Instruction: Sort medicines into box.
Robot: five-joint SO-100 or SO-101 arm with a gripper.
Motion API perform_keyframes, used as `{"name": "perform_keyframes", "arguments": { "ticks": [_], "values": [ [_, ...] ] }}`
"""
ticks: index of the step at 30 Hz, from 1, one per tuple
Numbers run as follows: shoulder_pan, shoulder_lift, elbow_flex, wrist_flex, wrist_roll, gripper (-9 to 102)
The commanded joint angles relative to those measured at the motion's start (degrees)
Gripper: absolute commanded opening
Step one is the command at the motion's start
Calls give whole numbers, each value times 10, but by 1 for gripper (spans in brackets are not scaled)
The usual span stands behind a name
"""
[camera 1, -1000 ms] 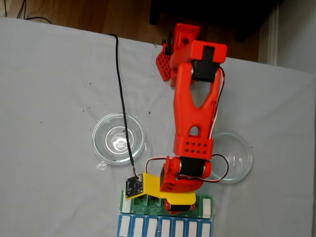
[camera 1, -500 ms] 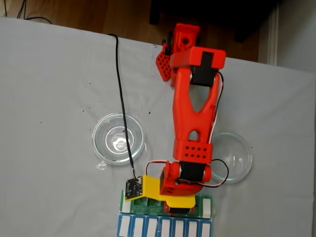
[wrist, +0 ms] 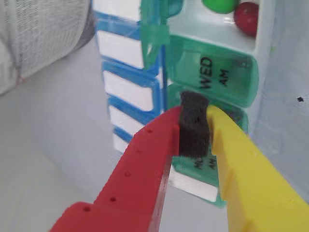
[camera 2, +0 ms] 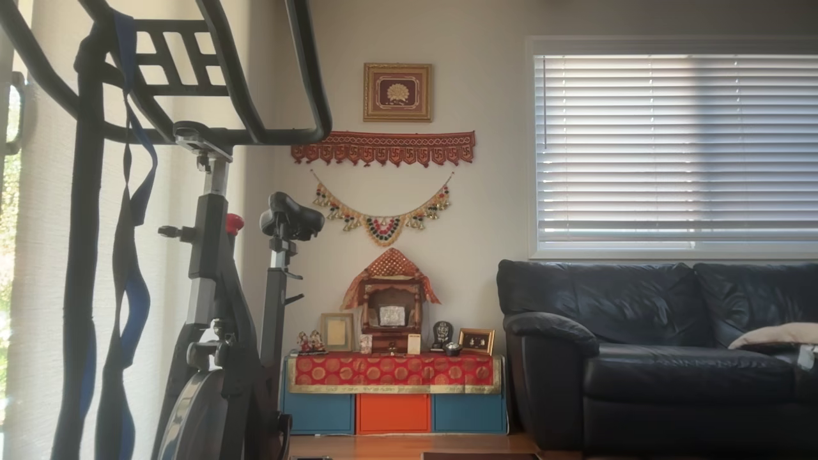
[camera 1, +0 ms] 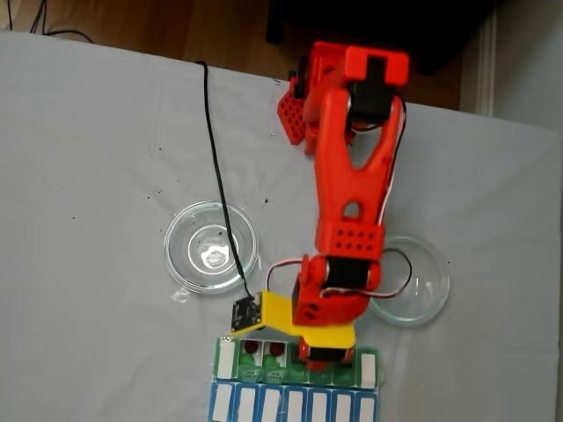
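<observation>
My tool point(wrist: 195, 128) hangs over the box point(wrist: 212, 79), its red and yellow fingers pressed together on their own black foam pad, holding nothing. The box lies at six o'clock on the surface point(camera 1: 88, 176); a green medicine point(wrist: 218, 5) and a red one point(wrist: 247, 18) sit in an open compartment.

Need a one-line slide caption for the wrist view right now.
Closed gripper with foam pad hovers over green pill box beside the WED AM lid; one green and one red ball in an open compartment.
</observation>
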Motion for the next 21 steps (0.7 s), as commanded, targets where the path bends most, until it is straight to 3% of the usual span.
{"name": "perform_keyframes", "arguments": {
  "ticks": [1, 9, 21],
  "values": [
    [12, 108, 5, -59, 17, 1],
    [43, 109, -7, -111, 33, 1],
    [75, 40, -98, -39, -21, 1]
  ]
}}
